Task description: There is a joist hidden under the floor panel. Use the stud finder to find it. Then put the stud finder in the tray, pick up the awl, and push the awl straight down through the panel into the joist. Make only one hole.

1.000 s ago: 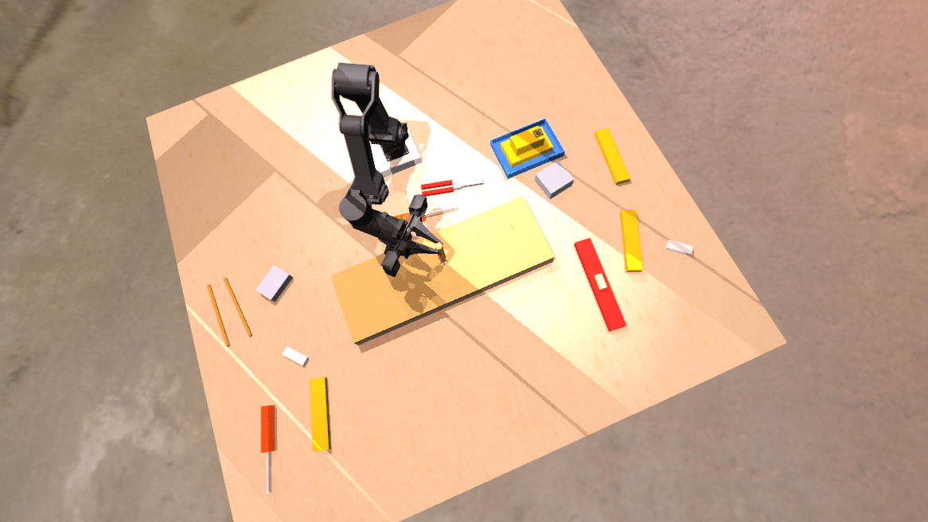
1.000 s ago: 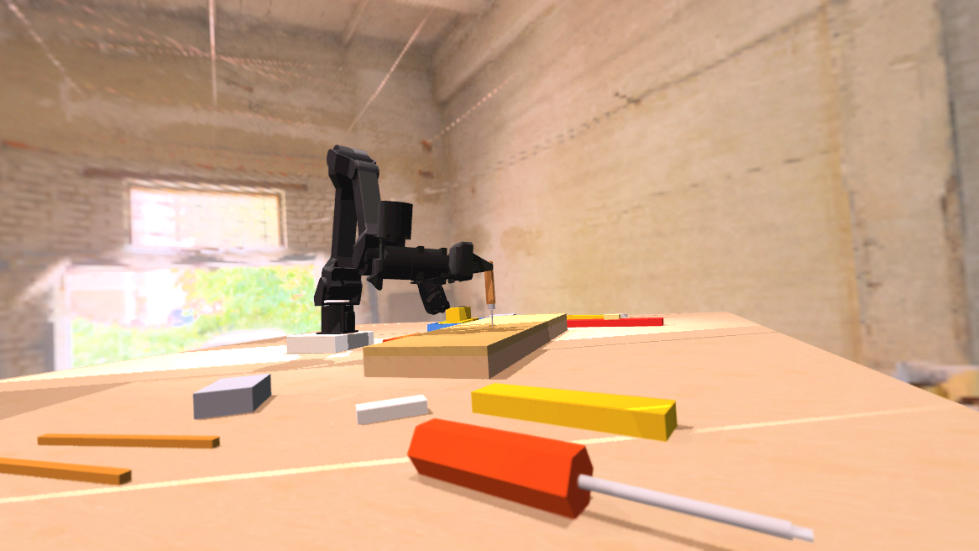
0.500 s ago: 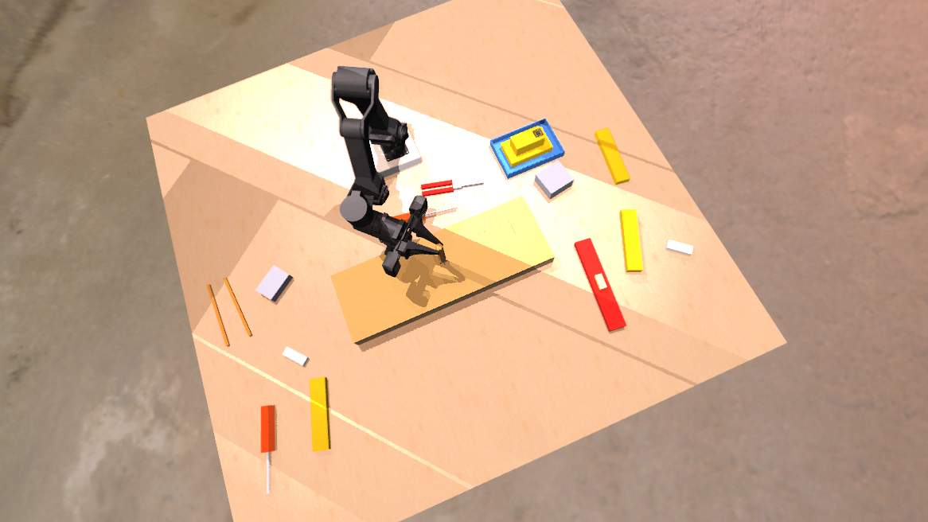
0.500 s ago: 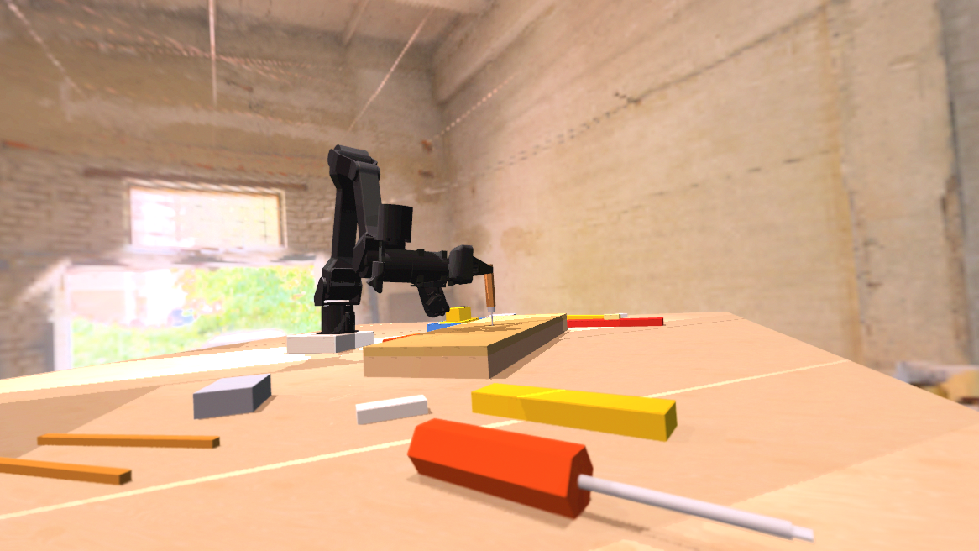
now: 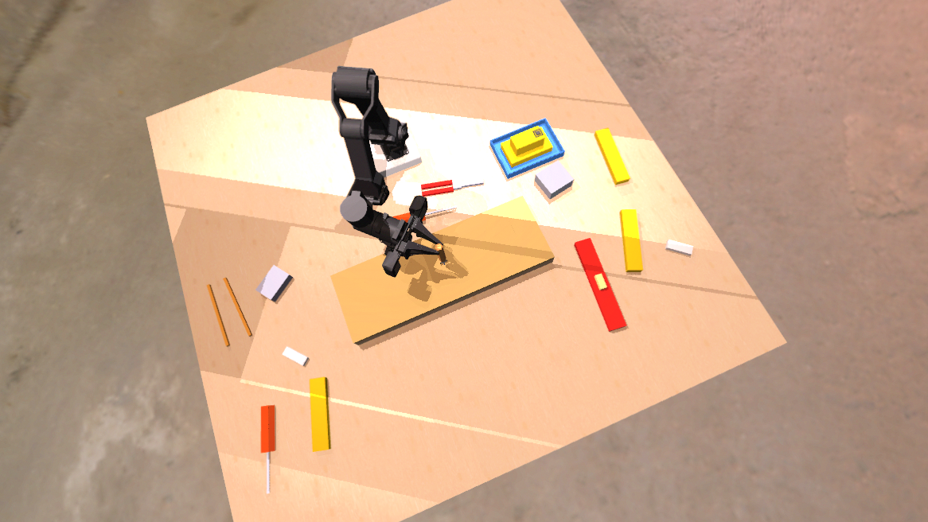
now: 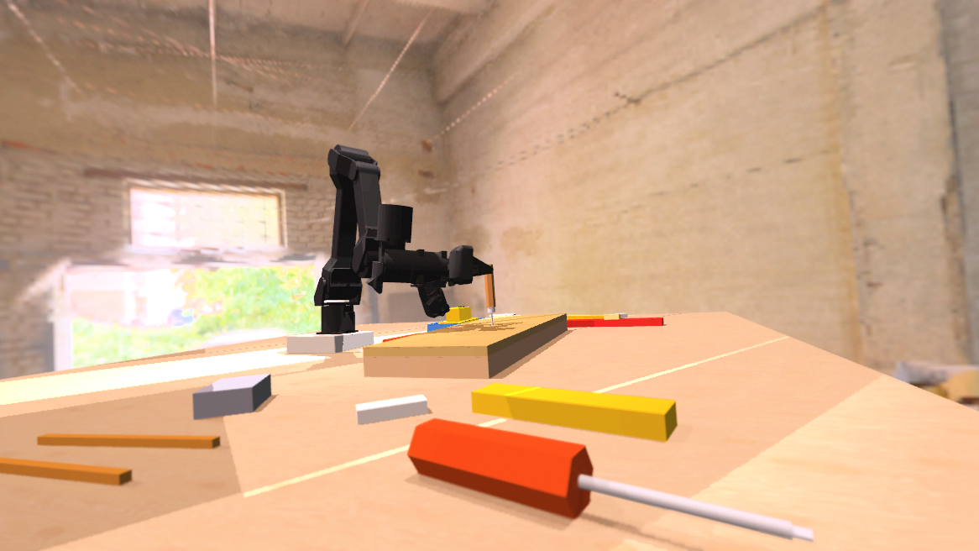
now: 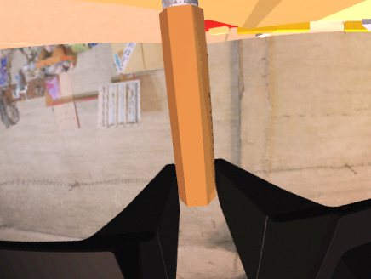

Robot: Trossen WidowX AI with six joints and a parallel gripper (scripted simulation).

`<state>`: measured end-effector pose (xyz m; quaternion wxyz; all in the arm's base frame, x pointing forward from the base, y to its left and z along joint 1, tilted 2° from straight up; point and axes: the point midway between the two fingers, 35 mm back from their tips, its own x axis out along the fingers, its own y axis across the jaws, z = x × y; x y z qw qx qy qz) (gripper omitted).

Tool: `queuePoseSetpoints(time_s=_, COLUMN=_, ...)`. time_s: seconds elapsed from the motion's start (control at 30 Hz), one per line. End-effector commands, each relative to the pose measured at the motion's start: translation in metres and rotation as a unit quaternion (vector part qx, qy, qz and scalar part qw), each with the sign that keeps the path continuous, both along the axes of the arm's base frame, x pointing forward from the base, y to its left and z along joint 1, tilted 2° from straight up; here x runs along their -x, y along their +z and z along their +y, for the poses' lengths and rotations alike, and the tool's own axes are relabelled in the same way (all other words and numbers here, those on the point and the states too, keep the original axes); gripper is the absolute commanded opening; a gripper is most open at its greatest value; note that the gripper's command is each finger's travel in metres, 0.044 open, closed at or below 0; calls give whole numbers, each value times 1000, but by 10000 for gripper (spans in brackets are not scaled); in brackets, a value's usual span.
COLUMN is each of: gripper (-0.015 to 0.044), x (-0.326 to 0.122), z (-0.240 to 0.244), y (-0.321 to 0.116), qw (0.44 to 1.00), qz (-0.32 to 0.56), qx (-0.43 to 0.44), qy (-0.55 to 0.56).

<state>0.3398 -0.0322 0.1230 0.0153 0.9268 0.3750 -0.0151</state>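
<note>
My gripper [image 5: 440, 247] [image 6: 490, 269] [image 7: 195, 170] is shut on the top end of the awl's orange handle. The awl [image 5: 442, 255] [image 6: 489, 291] [image 7: 189, 106] hangs point down, close to upright, over the middle of the floor panel [image 5: 376, 308] [image 6: 424, 348]. In the exterior view its thin metal shaft reaches down to about the panel's top face; I cannot tell whether the tip touches or has gone in. The yellow stud finder [image 5: 527, 142] [image 6: 457, 315] sits inside the blue tray [image 5: 510, 173] [image 6: 442, 327] behind the panel. The joist is hidden.
A red-handled tool [image 5: 437, 188] and an orange-handled screwdriver lie between arm base and panel, the screwdriver partly under my gripper. A grey block [image 5: 553, 179] stands beside the tray. A red level [image 5: 589, 262] and yellow bars [image 5: 631, 239] [image 5: 611, 155] lie right of the panel.
</note>
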Motion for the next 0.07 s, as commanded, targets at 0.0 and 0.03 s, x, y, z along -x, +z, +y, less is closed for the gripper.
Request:
queuePoseSetpoints(time_s=0.0, gripper=0, x=0, z=0, y=-1, qw=1000, qz=3, qx=-2, qy=-1)
queuePoseSetpoints(time_s=0.03, gripper=0, x=0, z=0, y=-1, qw=1000, qz=3, qx=-2, qy=-1)
